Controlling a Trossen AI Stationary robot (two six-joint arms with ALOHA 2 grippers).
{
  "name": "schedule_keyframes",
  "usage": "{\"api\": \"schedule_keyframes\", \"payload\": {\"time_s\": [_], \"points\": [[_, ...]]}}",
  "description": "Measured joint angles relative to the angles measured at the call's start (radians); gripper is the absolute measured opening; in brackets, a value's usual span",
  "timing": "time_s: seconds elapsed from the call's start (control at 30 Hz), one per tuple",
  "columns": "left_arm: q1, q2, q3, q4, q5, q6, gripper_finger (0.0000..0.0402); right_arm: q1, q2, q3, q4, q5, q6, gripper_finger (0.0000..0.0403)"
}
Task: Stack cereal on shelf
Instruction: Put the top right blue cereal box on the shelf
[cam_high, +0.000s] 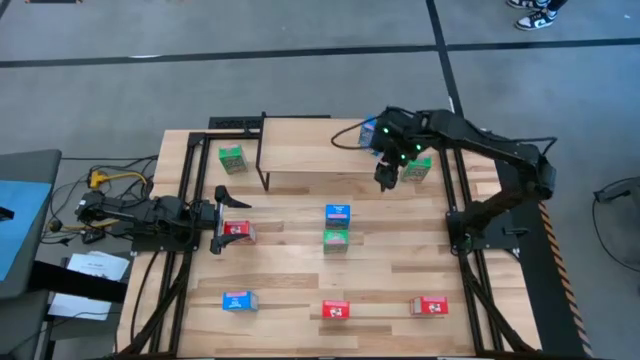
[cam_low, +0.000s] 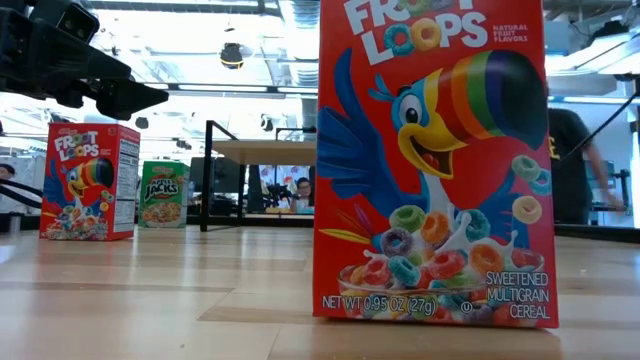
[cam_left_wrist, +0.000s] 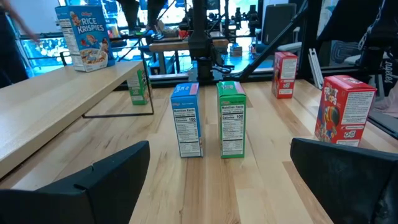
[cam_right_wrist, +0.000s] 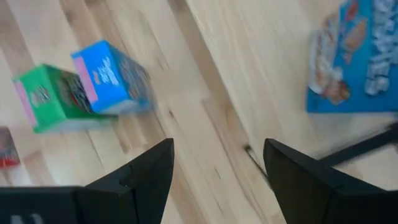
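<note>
The shelf (cam_high: 320, 150) is a light-wood board on black legs at the table's far side. One blue cereal box (cam_high: 370, 132) lies on the shelf's right end. My right gripper (cam_high: 386, 178) hangs open and empty above the shelf's near right corner, slanting down, beside a green box (cam_high: 418, 168). In its wrist view (cam_right_wrist: 217, 168), a blue box (cam_right_wrist: 109, 78) and a green box (cam_right_wrist: 53, 99) stand on the table ahead. My left gripper (cam_high: 222, 215) waits open at the left, level, above a red box (cam_high: 237, 231).
A green box (cam_high: 232, 158) stands left of the shelf. A blue box (cam_high: 337, 213) and a green box (cam_high: 336, 239) stand mid-table. Along the near edge are a blue box (cam_high: 239, 300) and two red boxes (cam_high: 336, 310), (cam_high: 432, 306). People show in the room beyond.
</note>
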Motion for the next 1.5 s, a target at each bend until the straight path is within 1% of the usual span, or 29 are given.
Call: {"api": "schedule_keyframes", "payload": {"time_s": [0.17,0.27,0.47,0.6,0.8,0.93,1.33,1.5], "points": [[0.000,0.000,0.000,0.000,0.000,0.000,0.0379,0.016,-0.141,-0.211,0.301,0.019,0.026,0.0272],[0.000,0.000,0.000,0.000,0.000,0.000,0.0379,0.014,-0.190,-0.302,0.421,0.036,0.027,0.0272],[0.000,0.000,0.000,0.000,0.000,0.000,0.0379,-0.013,-0.214,-0.392,0.514,0.067,0.027,0.0272],[0.000,0.000,0.000,0.000,0.000,0.000,0.0379,-0.044,-0.203,-0.407,0.548,0.068,0.027,0.0272],[0.000,0.000,0.000,0.000,0.000,0.000,0.0379,-0.081,-0.191,-0.407,0.553,0.071,0.020,0.0272],[0.000,0.000,0.000,0.000,0.000,0.000,0.0379,-0.095,-0.191,-0.407,0.562,0.117,0.006,0.0272],[0.000,0.000,0.000,0.000,0.000,0.000,0.0379,-0.159,-0.191,-0.407,0.570,0.119,-0.028,0.0272],[0.000,0.000,0.000,0.000,0.000,0.000,0.0379,-0.153,-0.192,-0.407,0.558,0.117,-0.018,0.0272]]}}
